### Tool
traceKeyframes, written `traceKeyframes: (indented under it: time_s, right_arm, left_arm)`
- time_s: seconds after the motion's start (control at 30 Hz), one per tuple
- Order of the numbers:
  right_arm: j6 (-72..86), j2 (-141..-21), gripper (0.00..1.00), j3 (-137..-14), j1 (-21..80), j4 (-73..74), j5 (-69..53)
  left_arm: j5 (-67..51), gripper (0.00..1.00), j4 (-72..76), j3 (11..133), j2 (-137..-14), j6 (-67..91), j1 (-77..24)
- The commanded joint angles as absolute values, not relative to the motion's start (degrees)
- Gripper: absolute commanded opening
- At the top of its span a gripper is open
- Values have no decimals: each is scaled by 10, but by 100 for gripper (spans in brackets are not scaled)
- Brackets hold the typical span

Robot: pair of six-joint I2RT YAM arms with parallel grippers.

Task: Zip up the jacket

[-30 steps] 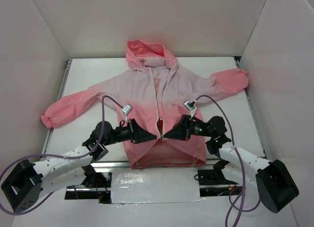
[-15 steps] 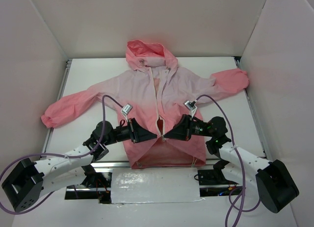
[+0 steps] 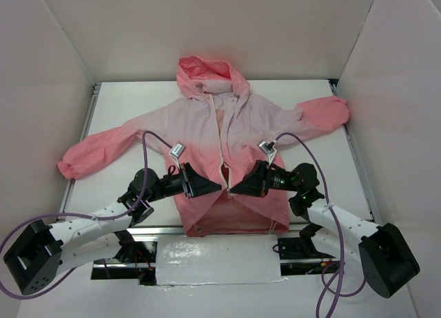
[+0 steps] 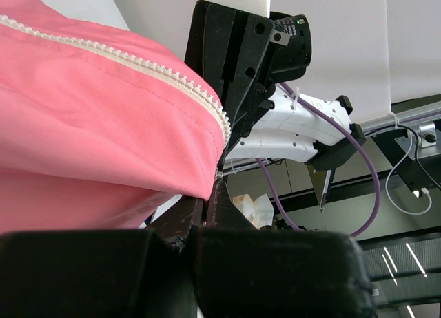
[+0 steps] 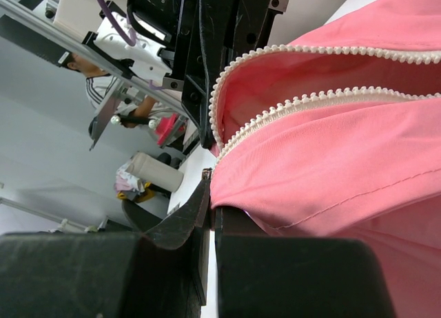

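Note:
The pink jacket lies flat on the white table, hood at the far end, sleeves spread, front open down the white zipper. My left gripper is shut on the left front panel's lower zipper edge. My right gripper is shut on the right front panel's lower zipper edge. The two grippers face each other tip to tip just above the hem, holding the coral fabric well above the table. Both rows of white teeth show in the right wrist view, apart. The slider is not clearly visible.
White walls enclose the table on three sides. The left sleeve reaches the table's left edge, the right sleeve the right wall. Purple cables arc over both arms. A white padded strip lies at the near edge.
The left gripper has shifted slightly up, still facing the right gripper at the zipper's bottom. The jacket otherwise lies as before.

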State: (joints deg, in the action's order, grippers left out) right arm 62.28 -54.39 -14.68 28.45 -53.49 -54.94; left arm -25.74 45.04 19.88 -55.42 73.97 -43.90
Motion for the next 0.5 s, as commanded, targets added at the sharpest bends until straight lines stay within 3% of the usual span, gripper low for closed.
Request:
traceKeyframes:
  time_s: [0.0,0.47]
  right_arm:
    - [610,-545,0,-151,283,-561,-561]
    - [613,-551,0,-160,280,-553,-552]
  left_arm:
    - [-259,0,499,223,-549,745,-438]
    - [-264,0,487,214,-537,744,-438]
